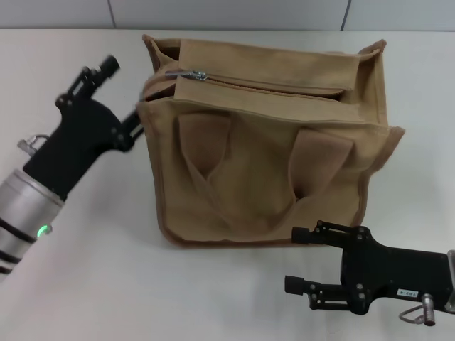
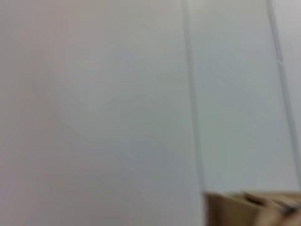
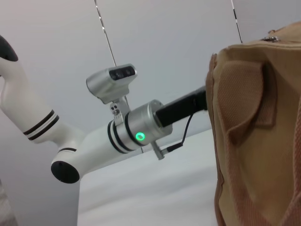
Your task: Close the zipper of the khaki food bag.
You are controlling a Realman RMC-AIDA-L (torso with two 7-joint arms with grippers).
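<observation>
The khaki food bag (image 1: 263, 163) stands in the middle of the white table, handles facing me. Its zipper (image 1: 277, 83) runs across the top panel, and the silver pull tab (image 1: 196, 74) sits near the left end. My left gripper (image 1: 122, 96) is open beside the bag's left side, its lower finger (image 1: 134, 122) against the bag's upper left corner. My right gripper (image 1: 297, 259) is open in front of the bag's lower right corner, holding nothing. The left wrist view catches only a corner of the bag (image 2: 254, 209). The right wrist view shows the bag's side (image 3: 254, 122) and my left arm (image 3: 136, 132).
The white table (image 1: 85, 284) spreads around the bag on all sides. A pale wall with seams (image 1: 213, 13) runs along the back.
</observation>
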